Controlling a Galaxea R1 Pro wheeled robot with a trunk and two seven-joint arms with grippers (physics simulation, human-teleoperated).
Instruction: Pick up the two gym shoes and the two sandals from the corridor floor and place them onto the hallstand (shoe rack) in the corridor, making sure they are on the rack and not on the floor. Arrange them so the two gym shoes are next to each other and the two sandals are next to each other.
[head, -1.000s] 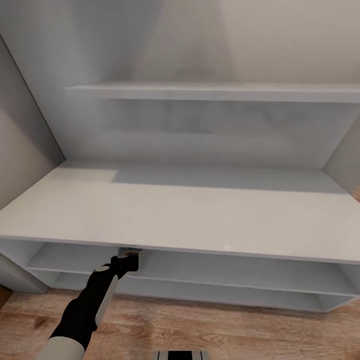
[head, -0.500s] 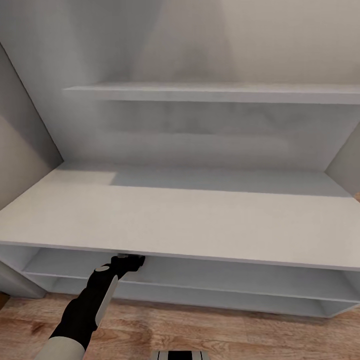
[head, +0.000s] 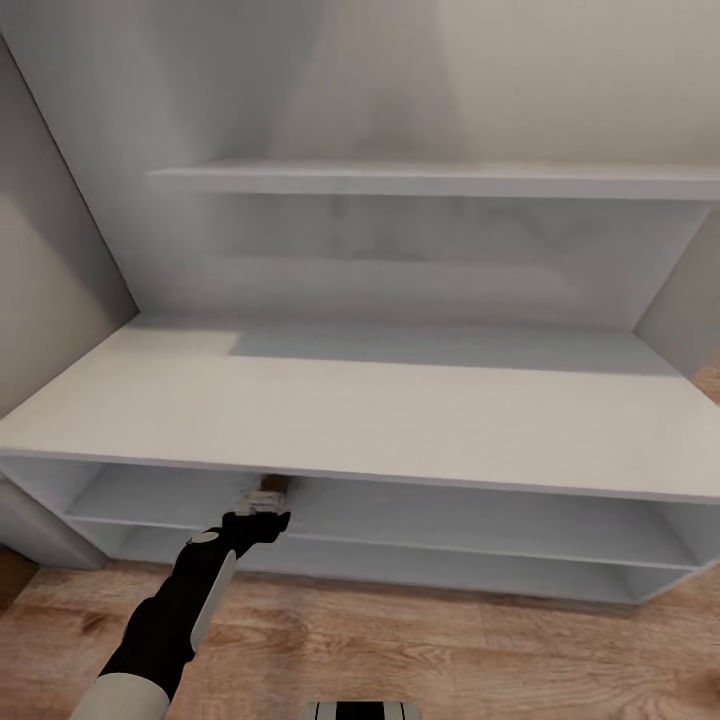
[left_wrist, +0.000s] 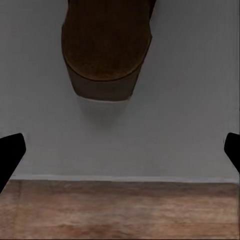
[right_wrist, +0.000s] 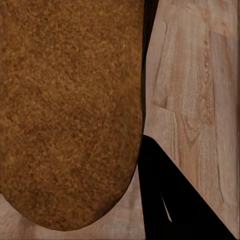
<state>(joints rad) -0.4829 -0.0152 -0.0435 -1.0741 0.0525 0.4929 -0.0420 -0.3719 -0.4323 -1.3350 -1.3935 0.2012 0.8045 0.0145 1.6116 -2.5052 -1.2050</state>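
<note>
Backing the left gripper (left_wrist: 120, 150), jaws spread, straight off the sandal (left_wrist: 107, 47) on the hallstand (head: 400, 425); right gripper apparently pinching another sandal (right_wrist: 67, 110).

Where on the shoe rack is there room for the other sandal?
On the hallstand, the upper compartment is bare to the right of the sandal just set down by the left gripper. The flat top and lower compartment look bare too.
</note>
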